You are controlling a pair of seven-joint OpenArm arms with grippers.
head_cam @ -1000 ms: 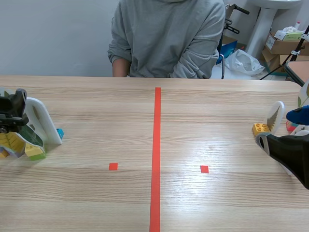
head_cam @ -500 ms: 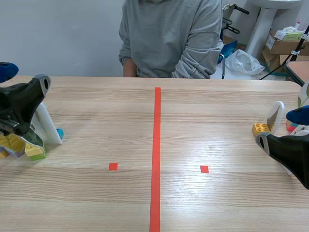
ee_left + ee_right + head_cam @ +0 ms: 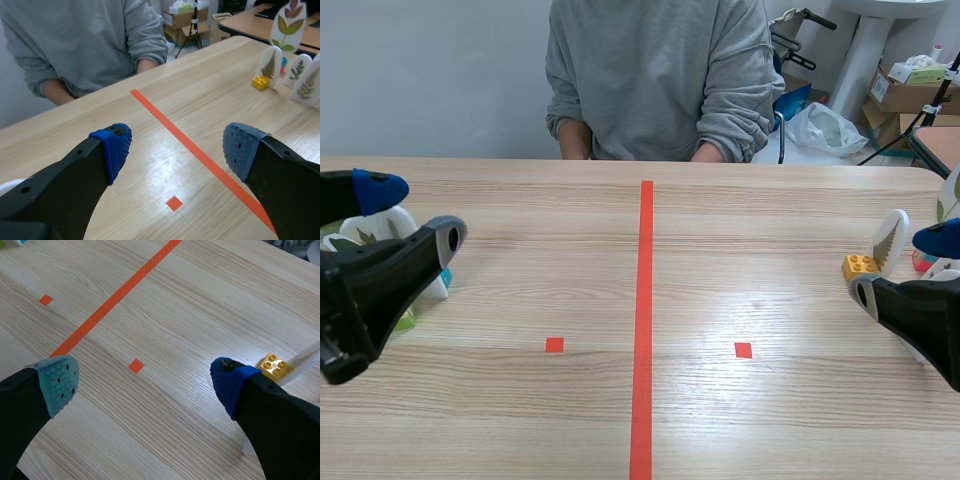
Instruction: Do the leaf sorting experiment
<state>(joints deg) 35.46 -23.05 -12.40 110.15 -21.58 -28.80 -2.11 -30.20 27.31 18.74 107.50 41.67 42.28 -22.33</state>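
Note:
White leaf cards stand at both table ends. On the left, one card (image 3: 382,224) shows behind my left gripper (image 3: 412,212), which hovers open and holds nothing. On the right, a fern-print card (image 3: 892,240) stands beside a yellow brick (image 3: 859,266), just behind my open, empty right gripper (image 3: 900,265). In the left wrist view the left gripper (image 3: 185,145) faces across the table toward several leaf cards (image 3: 270,62) and the yellow brick (image 3: 260,82). In the right wrist view the yellow brick (image 3: 275,365) lies just beyond the blue-padded finger of the right gripper (image 3: 145,377).
A person in a grey sweatshirt (image 3: 660,80) sits across the table with hands at its far edge. Small cyan (image 3: 445,275) and green (image 3: 405,320) bricks peek out by the left cards. A taller leaf card (image 3: 288,20) stands behind the right group.
My left gripper has risen from the cards and bricks at the left edge and swung toward the table's middle, now hiding most of them. The person has shifted slightly. The right arm is still.

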